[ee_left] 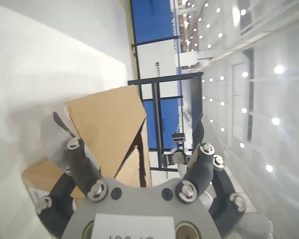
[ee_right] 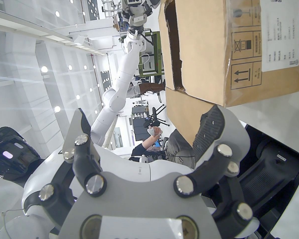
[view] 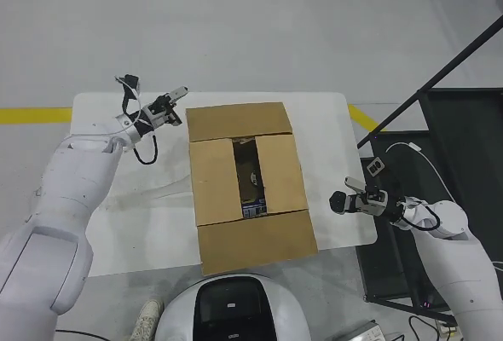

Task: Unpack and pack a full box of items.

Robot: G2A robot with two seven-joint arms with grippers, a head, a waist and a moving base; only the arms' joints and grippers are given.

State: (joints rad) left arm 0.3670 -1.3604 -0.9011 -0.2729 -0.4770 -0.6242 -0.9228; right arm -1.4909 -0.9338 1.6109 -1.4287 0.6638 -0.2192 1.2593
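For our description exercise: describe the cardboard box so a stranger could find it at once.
Start at the white table. At its middle stands a brown cardboard box. Nothing else there is brown, and a dark slot between its top flaps shows items inside.

white table (view: pixel 149 217), black rack (view: pixel 477 136), yellow line (view: pixel 21 115)

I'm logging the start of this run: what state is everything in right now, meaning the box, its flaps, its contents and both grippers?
cardboard box: upright on the table, partly open.
far flap: folded outward.
near flap: folded outward.
side flaps: folded over the top, gap between them.
items: inside the box, seen through the gap.
left gripper: open, empty, by the box's far corner.
right gripper: open, empty, beside the box.
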